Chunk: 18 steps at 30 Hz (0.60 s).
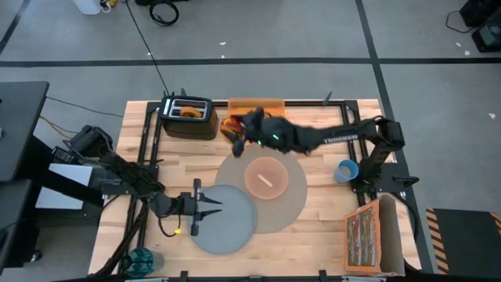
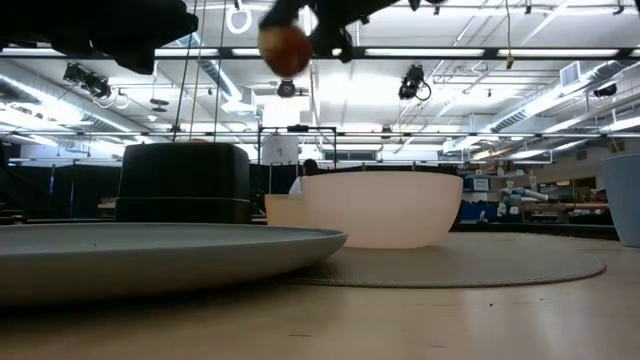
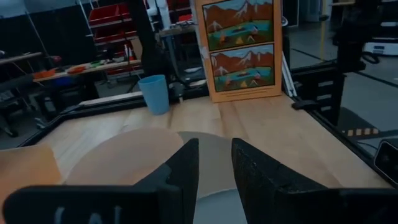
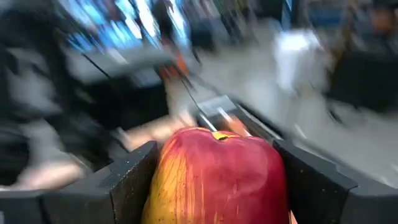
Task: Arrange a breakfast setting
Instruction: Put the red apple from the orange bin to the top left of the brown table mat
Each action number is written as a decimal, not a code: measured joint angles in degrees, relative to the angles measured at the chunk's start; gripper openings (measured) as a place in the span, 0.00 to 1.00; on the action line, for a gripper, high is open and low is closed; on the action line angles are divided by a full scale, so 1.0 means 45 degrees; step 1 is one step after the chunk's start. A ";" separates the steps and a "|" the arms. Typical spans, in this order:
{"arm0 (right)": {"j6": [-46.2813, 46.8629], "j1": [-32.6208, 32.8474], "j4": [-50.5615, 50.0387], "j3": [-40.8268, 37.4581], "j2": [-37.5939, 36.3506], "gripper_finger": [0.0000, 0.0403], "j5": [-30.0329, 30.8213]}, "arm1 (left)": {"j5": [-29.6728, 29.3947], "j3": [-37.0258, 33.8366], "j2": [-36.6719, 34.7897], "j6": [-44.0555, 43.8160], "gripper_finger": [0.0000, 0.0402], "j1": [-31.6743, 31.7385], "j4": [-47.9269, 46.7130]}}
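Near the top centre of the high view, your right gripper (image 1: 233, 130) is clamped on the red apple (image 4: 214, 177), one finger on each side of it, as the right wrist view shows. From table height you see the apple (image 2: 285, 48) well above the desk (image 1: 325, 215), up at the top of the frame. Just left of it in the high view sits a dark toaster (image 1: 188, 116) with the browned bagel (image 1: 189, 111) in its slot.

At the centre of the high view lies your placemat (image 1: 293, 205), with the pink bowl (image 1: 265, 177) on it and the spoon (image 1: 264, 179) inside the bowl. The grey plate (image 1: 231, 223) overlaps the mat's lower left edge. The blue cup (image 1: 346, 170) stands just right of the mat, and a picture box (image 1: 369, 235) is at the lower right.

Your left gripper (image 1: 213, 206) hovers over the plate's left side, fingers a narrow gap apart and holding nothing.
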 joint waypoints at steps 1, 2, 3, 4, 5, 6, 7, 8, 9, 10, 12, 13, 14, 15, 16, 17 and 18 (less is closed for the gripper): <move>-0.0349 0.0285 0.1805 -0.0835 -0.0114 0.76 -0.0274 | 0.0013 0.0000 0.0081 -0.0002 0.26 0.0132 0.0129; -0.0684 0.0563 0.3542 -0.1620 -0.0183 0.76 -0.0563 | 0.0045 0.0000 0.0173 0.0000 0.26 0.0301 0.0334; -0.0974 0.0839 0.5093 -0.2341 -0.0199 0.76 -0.0835 | 0.0080 0.0000 0.0267 0.0011 0.26 0.0491 0.0618; -0.1257 0.1078 0.6416 -0.2974 -0.0179 0.76 -0.1030 | 0.0238 0.0000 0.0373 0.0034 0.26 0.0725 0.0996; -0.1511 0.1315 0.7652 -0.3510 -0.0110 0.76 -0.1149 | 0.0486 0.0005 0.0547 0.0028 0.26 0.0994 0.1417; -0.1692 0.1503 0.8639 -0.3916 -0.0064 0.76 -0.1322 | 0.0825 0.0005 0.0761 -0.0009 0.26 0.1288 0.1841; -0.1793 0.1659 0.9324 -0.4300 -0.0060 0.76 -0.1520 | 0.1216 0.0005 0.0969 -0.0038 0.27 0.1597 0.2181; -0.1841 0.1771 0.9785 -0.4576 -0.0060 0.76 -0.1741 | 0.1566 0.0015 0.1195 -0.0051 0.28 0.1902 0.2552; -0.1873 0.1890 1.0017 -0.4761 -0.0065 0.76 -0.1888 | 0.1901 0.0086 0.1425 -0.0058 0.29 0.2211 0.2932; -0.1934 0.1986 1.0149 -0.4905 -0.0065 0.76 -0.1943 | 0.2152 0.0226 0.1694 -0.0059 0.32 0.2485 0.3272; -0.2194 0.2154 1.0277 -0.5010 -0.0060 0.76 -0.2001 | 0.2441 0.0551 0.2244 0.0058 0.37 0.2998 0.3874; -0.2310 0.2220 1.0339 -0.5010 -0.0060 0.76 -0.2155 | 0.2605 0.0812 0.2524 0.0273 0.40 0.3223 0.4124; -0.2350 0.2251 1.0406 -0.5005 -0.0064 0.76 -0.2404 | 0.2706 0.1087 0.2764 0.0521 0.42 0.3434 0.4346; -0.2360 0.2280 1.0436 -0.5005 -0.0065 0.76 -0.2646 | 0.2746 0.1355 0.2949 0.0720 0.45 0.3607 0.4468; -0.2369 0.2310 1.0489 -0.5005 -0.0065 0.76 -0.2898 | 0.2752 0.1634 0.3102 0.0950 0.47 0.3757 0.4515; -0.2379 0.2335 1.0602 -0.5005 -0.0065 0.76 -0.3147 | 0.2755 0.1908 0.3260 0.1137 0.48 0.3895 0.4513; -0.2383 0.2351 1.0804 -0.5005 -0.0063 0.76 -0.3344 | 0.2762 0.2159 0.3399 0.1306 0.49 0.4021 0.4510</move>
